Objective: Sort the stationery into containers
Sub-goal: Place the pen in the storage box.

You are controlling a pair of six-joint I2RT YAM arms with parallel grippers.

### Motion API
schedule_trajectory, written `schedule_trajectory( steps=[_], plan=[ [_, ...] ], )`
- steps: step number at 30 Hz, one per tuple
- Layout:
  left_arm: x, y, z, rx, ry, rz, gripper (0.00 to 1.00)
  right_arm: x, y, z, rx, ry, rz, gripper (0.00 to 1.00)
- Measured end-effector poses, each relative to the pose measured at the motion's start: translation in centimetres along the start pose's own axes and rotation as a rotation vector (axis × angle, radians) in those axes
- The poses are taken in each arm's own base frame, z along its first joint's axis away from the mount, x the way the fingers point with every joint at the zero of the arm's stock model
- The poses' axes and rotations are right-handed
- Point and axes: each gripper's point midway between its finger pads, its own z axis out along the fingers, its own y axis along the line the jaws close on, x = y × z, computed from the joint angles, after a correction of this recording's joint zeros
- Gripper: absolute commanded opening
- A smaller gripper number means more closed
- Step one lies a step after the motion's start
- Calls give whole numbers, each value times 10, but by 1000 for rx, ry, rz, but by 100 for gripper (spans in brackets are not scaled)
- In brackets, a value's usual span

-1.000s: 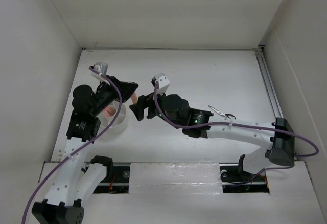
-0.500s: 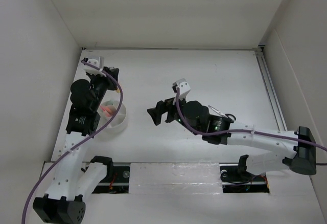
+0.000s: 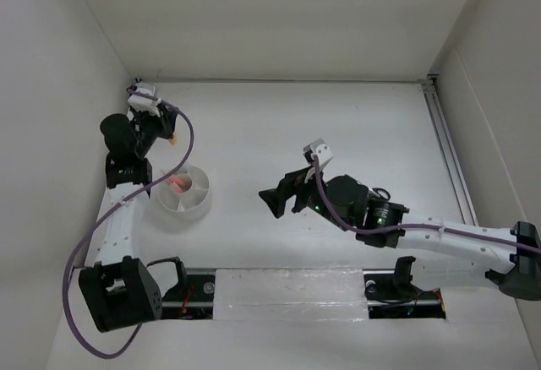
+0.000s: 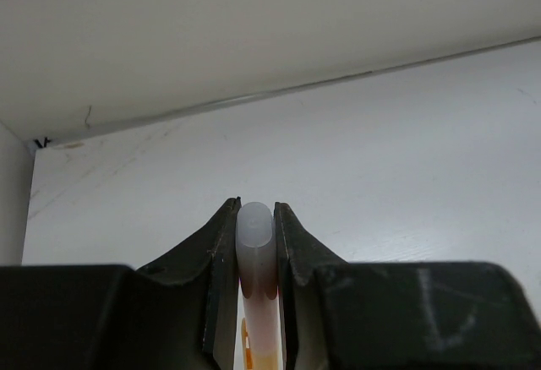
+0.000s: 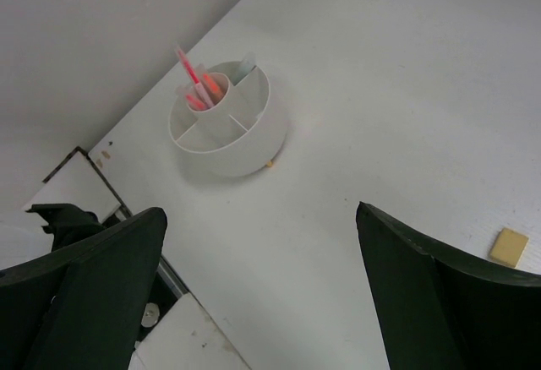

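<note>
My left end effector (image 4: 256, 211) is clamping a pale-capped orange marker (image 4: 255, 233) near the tabletop's (image 3: 338, 125) far left corner. My right end effector (image 5: 260, 218) is hanging spread wide mid-tabletop. The white tub (image 5: 262, 138) is sitting left of it by the left edge, pink pens (image 5: 193, 78) standing in its central cup. Only my right wrist view is showing a yellow block (image 5: 510, 246).

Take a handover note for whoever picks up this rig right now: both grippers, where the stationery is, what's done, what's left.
Left gripper: shut on an orange marker, up near the table's far left corner, away from the tub.
Right gripper: open, empty, over bare table to the right of the tub.
White divided tub: pink pens stand in its centre cup, and a pale stick is in one wedge.
Done: pens sorted.
Left: the held marker, then the yellow block lying on the table.
</note>
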Motion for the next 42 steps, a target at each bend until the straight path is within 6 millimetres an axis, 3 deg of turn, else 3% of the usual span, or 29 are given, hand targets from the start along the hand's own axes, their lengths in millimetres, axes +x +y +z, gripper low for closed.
schedule_trajectory(
  steps=[11, 18, 24, 33, 42],
  plan=[
    [66, -1, -17, -9, 100, -64, 0, -5, 9, -7, -61, -3, -5, 100],
    [81, -3, -27, -37, 118, -70, 0, -12, 9, -21, -86, -28, 4, 100],
    [82, 4, -31, -81, 116, -57, 0, -20, 9, -31, -103, -55, 8, 100],
    [112, 8, -37, -126, 190, -88, 0, -26, 10, -38, -120, -74, 7, 100],
    [126, 15, -42, -192, 229, -92, 0, -33, 11, -46, -136, -96, 12, 100]
  ],
)
